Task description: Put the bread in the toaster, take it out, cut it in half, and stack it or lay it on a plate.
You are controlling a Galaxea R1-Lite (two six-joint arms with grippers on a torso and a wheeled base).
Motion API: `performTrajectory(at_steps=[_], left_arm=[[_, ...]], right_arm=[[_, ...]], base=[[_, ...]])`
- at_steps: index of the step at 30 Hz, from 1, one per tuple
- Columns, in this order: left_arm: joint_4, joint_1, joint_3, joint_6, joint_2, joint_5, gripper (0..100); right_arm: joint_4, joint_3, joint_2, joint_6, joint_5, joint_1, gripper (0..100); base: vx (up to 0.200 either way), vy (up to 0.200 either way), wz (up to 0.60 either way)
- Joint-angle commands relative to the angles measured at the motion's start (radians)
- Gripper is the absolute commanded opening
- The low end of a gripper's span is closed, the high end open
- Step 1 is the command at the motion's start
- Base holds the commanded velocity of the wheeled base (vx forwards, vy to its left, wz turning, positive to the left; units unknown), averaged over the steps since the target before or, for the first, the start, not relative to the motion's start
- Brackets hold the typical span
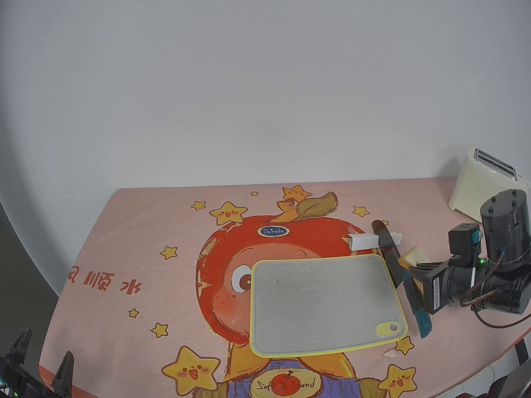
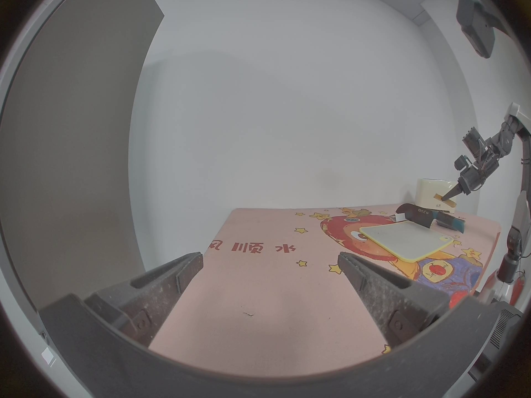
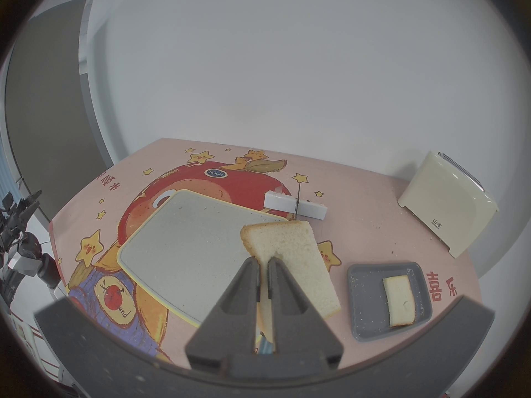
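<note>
Bread (image 1: 415,257), head view: gripped at one edge by the right end effector (image 1: 417,270), raised beside the knife (image 1: 394,258), between board (image 1: 323,305) and toaster (image 1: 487,186). Left wrist view: left end effector (image 2: 271,283) spread wide, empty, above the tabletop (image 2: 265,305). Right wrist view: fingers (image 3: 293,299) pinch the bread; a plate (image 3: 365,305) lies near, bearing a smaller piece (image 3: 399,299).

Right tool (image 1: 419,268) gripping bread slice (image 1: 414,257), cutting board (image 1: 326,305) central, toaster (image 1: 487,186) far right
</note>
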Motion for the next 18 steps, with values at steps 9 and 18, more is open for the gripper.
performTrajectory(at_steps=[9,18], left_arm=[[-0.002,0.001,0.018,0.0,0.0,0.0,100],[0.0,0.001,0.018,-0.002,0.0,0.0,100]], right_arm=[[0.0,-0.001,0.004,0.0,-0.009,-0.001,0],[0.0,0.004,0.016,0.0,-0.01,0.0,0]], base=[[0.0,-0.111,0.0],[0.0,-0.089,0.0]])
